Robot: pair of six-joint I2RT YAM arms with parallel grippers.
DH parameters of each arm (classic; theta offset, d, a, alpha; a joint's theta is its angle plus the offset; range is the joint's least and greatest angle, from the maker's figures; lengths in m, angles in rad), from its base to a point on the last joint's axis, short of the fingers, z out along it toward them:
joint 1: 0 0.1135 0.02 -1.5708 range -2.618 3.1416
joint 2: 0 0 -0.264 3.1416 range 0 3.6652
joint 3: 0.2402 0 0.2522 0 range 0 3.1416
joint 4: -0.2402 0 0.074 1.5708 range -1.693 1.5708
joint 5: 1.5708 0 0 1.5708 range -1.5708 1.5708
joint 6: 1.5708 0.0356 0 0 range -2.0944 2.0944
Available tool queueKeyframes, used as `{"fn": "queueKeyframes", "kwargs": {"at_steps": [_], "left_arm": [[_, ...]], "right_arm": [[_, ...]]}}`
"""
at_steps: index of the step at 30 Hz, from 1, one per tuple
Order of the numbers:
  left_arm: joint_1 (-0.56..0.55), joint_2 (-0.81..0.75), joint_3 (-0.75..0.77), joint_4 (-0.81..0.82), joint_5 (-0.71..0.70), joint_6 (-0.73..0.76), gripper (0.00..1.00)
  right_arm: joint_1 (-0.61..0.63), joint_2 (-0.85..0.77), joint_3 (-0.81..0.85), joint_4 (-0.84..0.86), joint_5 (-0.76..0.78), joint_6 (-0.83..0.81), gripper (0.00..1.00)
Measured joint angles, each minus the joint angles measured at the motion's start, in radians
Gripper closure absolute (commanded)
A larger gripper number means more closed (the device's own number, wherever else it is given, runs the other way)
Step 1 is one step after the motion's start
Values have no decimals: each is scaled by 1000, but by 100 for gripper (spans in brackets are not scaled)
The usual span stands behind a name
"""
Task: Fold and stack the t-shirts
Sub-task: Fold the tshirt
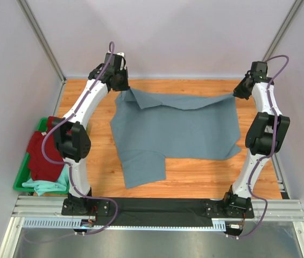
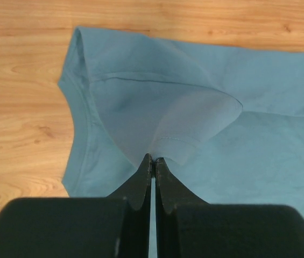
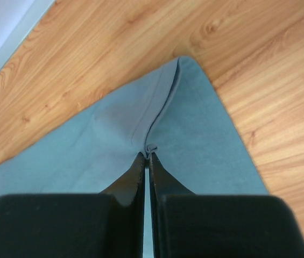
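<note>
The slate grey-blue t-shirt [image 1: 178, 129] lay spread over the wooden table [image 1: 205, 177], mostly flat, its long axis running left to right across the far half; its far edge was raised off the wood and stretched between the two arms; a narrower flap ran off its left part toward the near edge. Which end carried the neck could not be told. The left gripper [image 1: 120, 81] held the far left corner, its jaws pinched nearly together on a fold of cloth, beside a hemmed, stitched edge seen in the left wrist view; a small flap lay turned over just inside that corner. The right gripper [image 1: 241, 90] clamped the far right corner, its jaws narrow on a seamed ridge of fabric that ran away from the fingers toward the corner tip. Off the table's left side, the green bin [image 1: 20, 177] held the dark red tee [image 1: 41, 156], crumpled, with the mint-green tee [image 1: 47, 186] under it at the near end.
</note>
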Motion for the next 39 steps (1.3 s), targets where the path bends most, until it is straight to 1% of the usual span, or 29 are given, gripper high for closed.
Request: {"fn": "queueKeyframes", "kwargs": {"at_steps": [8,12,22,27,36,37,38,39], "left_arm": [[0,-65,-92,-47,20,-36,100],[0,-92,-126,-77,15,-37,100],[0,-90,-150,-122,12,-51,100],[0,-82,-151,-141,13,-61,100],[0,-22,-163,-165,17,-76,100],[0,-18,-167,-172,16,-78,87],[0,-17,-176,-177,17,-77,78],[0,-17,-191,-179,16,-78,63]], "right_arm": [[0,10,3,-118,-10,14,100],[0,9,-1,-146,-10,13,100],[-2,11,-26,-169,13,-2,100],[-13,39,-24,-172,30,-10,100],[-21,90,3,-209,65,-22,100],[-21,95,6,-216,76,-26,100],[-21,101,12,-224,89,-30,99],[-21,108,19,-234,101,-34,94]]}}
